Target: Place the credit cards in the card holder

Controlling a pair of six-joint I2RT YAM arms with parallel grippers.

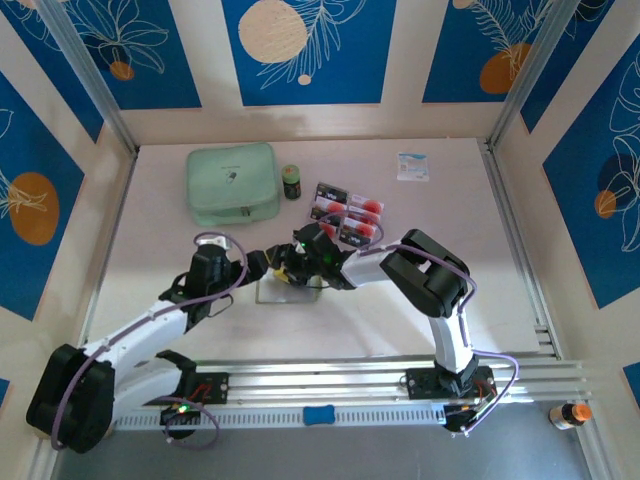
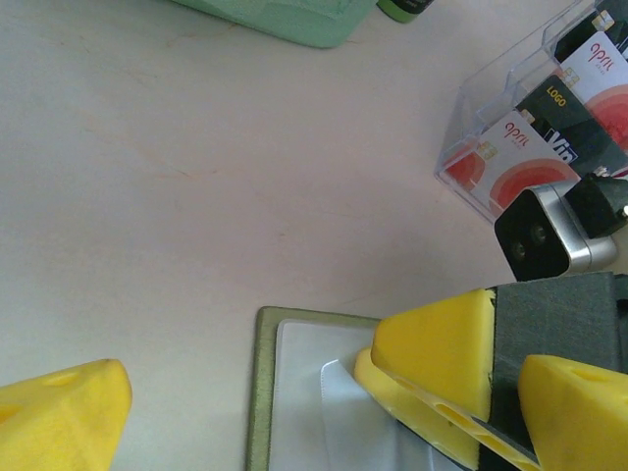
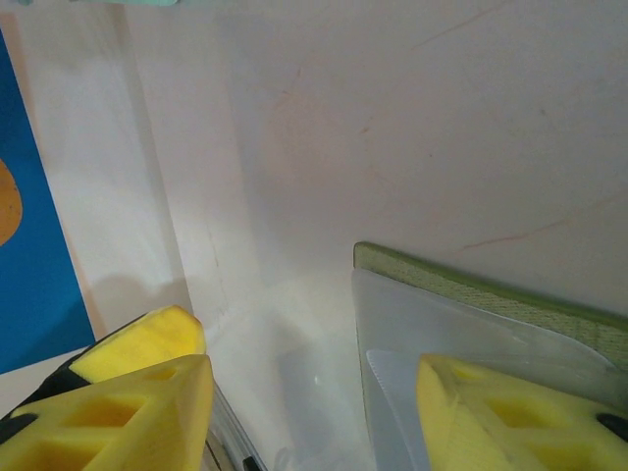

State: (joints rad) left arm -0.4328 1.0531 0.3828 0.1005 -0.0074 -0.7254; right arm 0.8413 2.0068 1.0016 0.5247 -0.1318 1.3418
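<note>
The olive-green card holder (image 2: 263, 392) lies open on the table with its greyish clear sleeves (image 3: 442, 329) facing up; from above it is the pale patch (image 1: 272, 292) under both grippers. My left gripper (image 2: 324, 378) hangs wide open over its top edge, holding nothing. My right gripper (image 3: 314, 368) comes in from the right, one finger (image 3: 510, 412) resting on the sleeves. Its jaws are part open and empty. Credit cards (image 2: 510, 162) stand in the clear tray (image 1: 345, 212).
A large mint-green zip case (image 1: 232, 183) and a small green bottle (image 1: 291, 180) sit at the back left. A white packet (image 1: 412, 166) lies at the back right. An orange bottle (image 1: 570, 413) stands beyond the rail, front right.
</note>
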